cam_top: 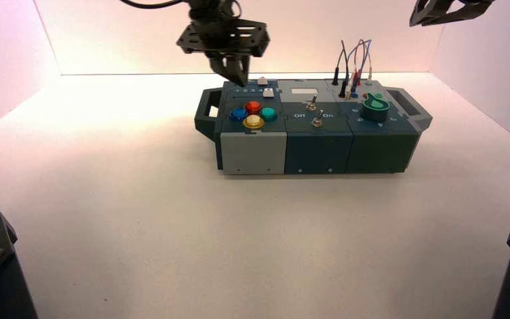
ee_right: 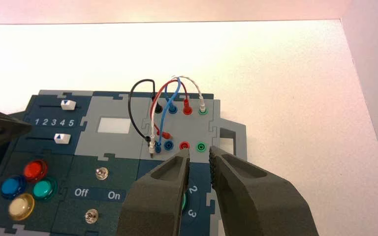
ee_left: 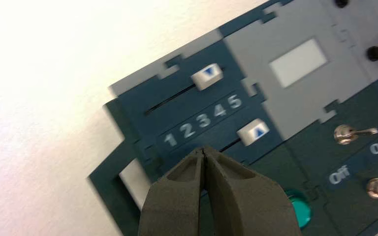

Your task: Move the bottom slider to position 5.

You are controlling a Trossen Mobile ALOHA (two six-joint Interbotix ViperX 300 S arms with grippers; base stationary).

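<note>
The bottom slider's white knob with a blue arrow sits on its dark teal track beside the numeral 5, at the end of the 1-to-5 row. It also shows in the high view and the right wrist view. My left gripper is shut and empty, its tips over the track below numerals 2 and 3, apart from the knob. In the high view it hangs over the box's back left. My right gripper is open and empty, raised over the box's right part.
A second white slider knob sits on the far track. Red, blue, yellow and green round buttons lie in front of the sliders. Two metal toggle switches, a green knob and plugged wires stand to the right.
</note>
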